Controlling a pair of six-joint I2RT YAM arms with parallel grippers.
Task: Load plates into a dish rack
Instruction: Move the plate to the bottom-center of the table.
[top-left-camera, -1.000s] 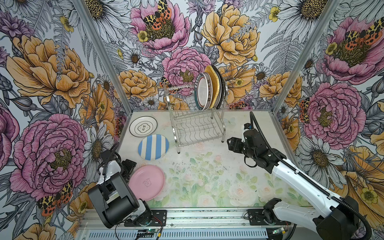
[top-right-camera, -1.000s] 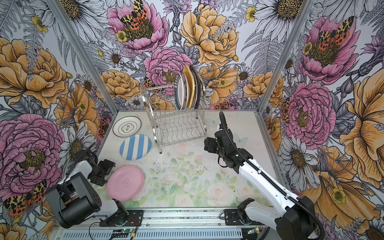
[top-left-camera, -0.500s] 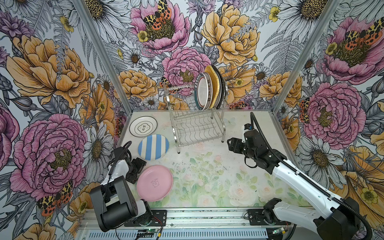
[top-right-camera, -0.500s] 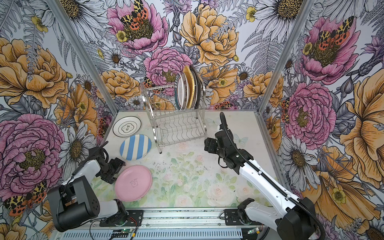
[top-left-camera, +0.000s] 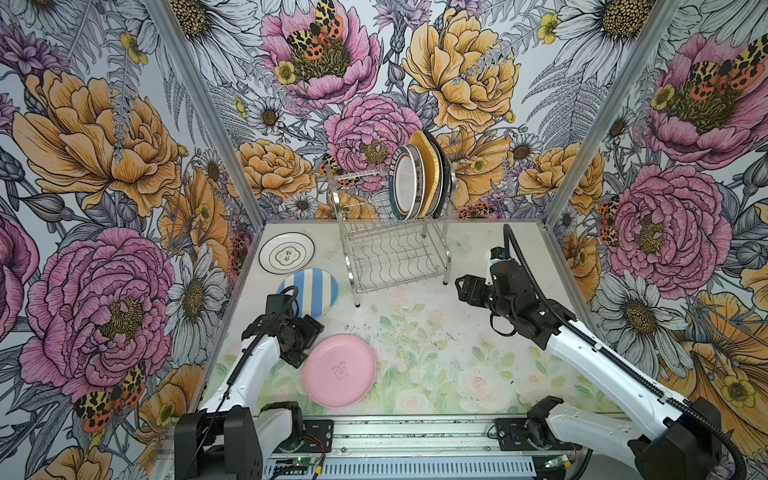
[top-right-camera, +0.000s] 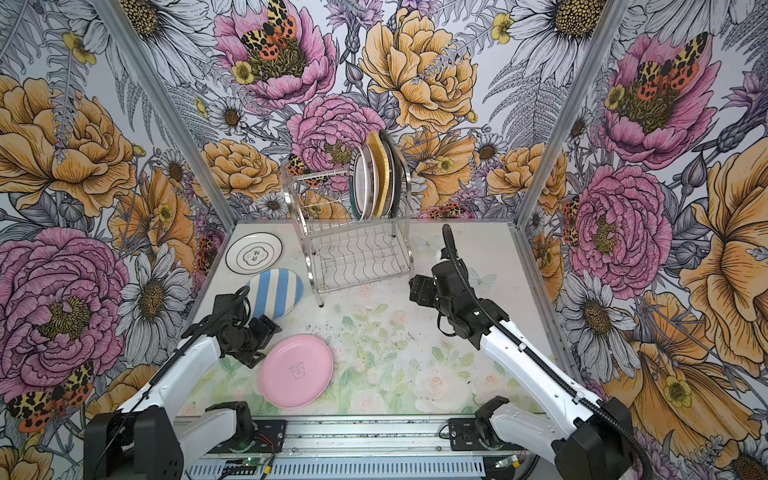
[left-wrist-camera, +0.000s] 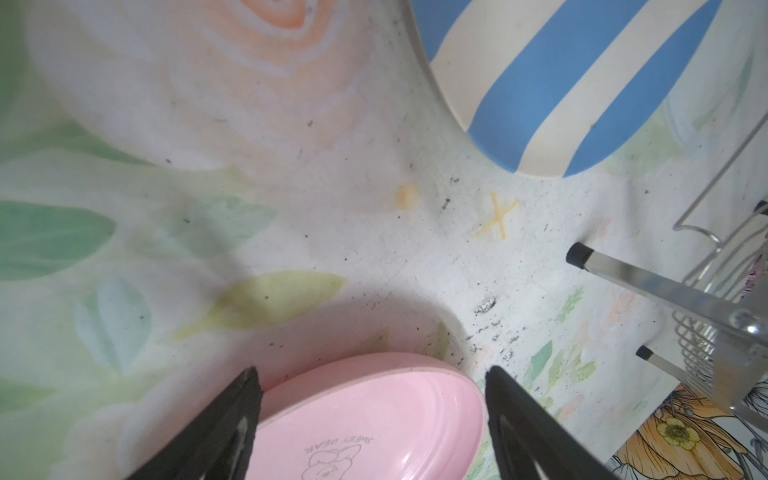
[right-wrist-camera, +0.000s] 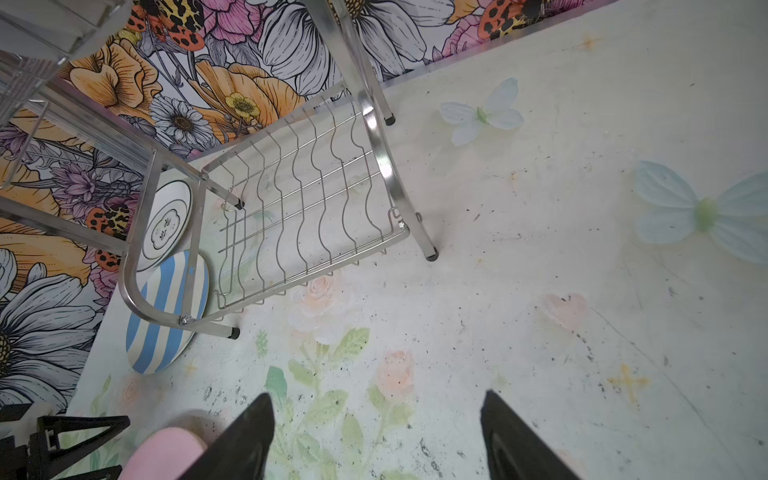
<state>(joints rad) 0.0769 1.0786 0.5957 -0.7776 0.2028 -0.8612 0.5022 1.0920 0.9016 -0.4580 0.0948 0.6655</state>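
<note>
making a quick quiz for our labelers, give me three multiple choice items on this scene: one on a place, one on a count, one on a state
1. Where is the blue-striped plate relative to the dish rack?
A) on its lower shelf
B) on the table beside it
C) standing in its upper tier

2. How many plates lie on the table?
A) one
B) two
C) three

3. What state is the right gripper in?
A) open, holding nothing
B) shut on a plate
C) shut on a rack leg

Key:
1 B, it lies on the table next to the rack, not in it.
2 C, the white ringed plate, the striped one and the pink plate.
3 A, its jaws stand apart over bare table.
</note>
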